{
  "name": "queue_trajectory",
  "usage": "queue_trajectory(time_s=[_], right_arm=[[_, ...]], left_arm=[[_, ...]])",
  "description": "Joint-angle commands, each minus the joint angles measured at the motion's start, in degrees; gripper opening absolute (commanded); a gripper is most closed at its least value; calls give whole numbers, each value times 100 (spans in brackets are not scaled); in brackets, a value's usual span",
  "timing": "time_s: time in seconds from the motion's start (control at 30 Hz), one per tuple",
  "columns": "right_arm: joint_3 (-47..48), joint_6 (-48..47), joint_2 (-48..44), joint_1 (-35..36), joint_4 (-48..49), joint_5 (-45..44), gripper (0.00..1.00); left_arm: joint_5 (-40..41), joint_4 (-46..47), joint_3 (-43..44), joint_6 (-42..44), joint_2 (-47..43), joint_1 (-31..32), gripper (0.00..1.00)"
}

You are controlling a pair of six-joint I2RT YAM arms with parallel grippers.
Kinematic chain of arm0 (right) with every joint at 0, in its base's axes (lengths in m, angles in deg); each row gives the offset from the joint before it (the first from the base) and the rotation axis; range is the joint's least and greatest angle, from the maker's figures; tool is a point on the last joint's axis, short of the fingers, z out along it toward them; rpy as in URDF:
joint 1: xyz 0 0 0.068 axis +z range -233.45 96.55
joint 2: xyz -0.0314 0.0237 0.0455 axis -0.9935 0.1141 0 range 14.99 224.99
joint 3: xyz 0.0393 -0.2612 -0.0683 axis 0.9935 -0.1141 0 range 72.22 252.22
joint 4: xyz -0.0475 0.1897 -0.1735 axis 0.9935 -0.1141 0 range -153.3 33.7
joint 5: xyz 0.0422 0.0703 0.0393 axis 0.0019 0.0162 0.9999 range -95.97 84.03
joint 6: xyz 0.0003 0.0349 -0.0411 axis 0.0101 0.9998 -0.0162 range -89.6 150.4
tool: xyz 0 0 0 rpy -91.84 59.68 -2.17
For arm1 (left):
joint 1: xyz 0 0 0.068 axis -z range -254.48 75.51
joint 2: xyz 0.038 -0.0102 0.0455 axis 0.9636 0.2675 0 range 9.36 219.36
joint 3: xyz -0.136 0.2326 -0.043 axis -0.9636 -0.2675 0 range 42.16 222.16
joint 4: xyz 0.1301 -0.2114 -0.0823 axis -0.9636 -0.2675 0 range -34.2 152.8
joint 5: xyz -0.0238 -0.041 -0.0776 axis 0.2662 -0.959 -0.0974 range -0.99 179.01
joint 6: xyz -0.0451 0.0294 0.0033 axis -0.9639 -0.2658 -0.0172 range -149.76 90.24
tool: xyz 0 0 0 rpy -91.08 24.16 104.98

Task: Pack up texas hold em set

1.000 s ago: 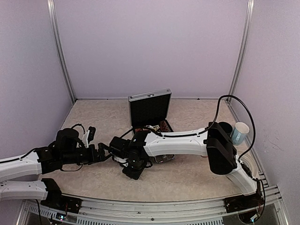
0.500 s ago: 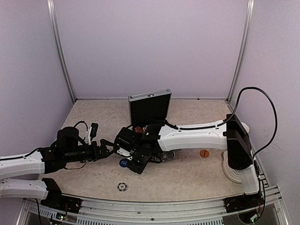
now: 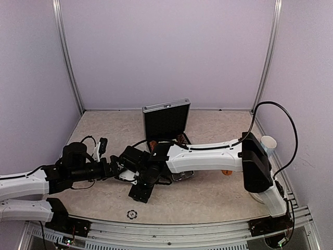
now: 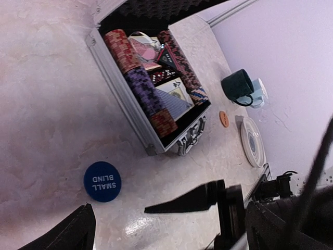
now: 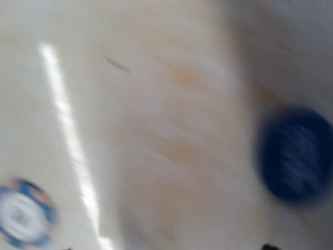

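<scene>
Left gripper [image 4: 125,221] agape; blue button [image 4: 102,180] near

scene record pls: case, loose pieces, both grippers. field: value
case: open, lid up; chip stacks and cards inside
blue button: on table, outside case, reads SMALL BLIND
orange button: on table, between case and coaster
loose chip: on table, near front edge
left gripper: open, empty, by blue button
right gripper: over table in front of case; jaws unclear, wrist view blurred
</scene>
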Motion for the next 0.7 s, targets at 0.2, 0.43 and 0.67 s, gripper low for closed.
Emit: queue_trajectory(time_s=[0.2,0.43,0.67], right_arm=[[1199,-853,881,530,-30,898,99],[1270,-1076,1138,757,-301,1057,99],[1141,-1157,1279,937,-567,967,99]], left_arm=[[1003,-1307,-129,-212,-917,-354,99],[975,-1409,-349,-389,-1385,-435,99],[940,-1426,-585,-607,-1752,-435,99]])
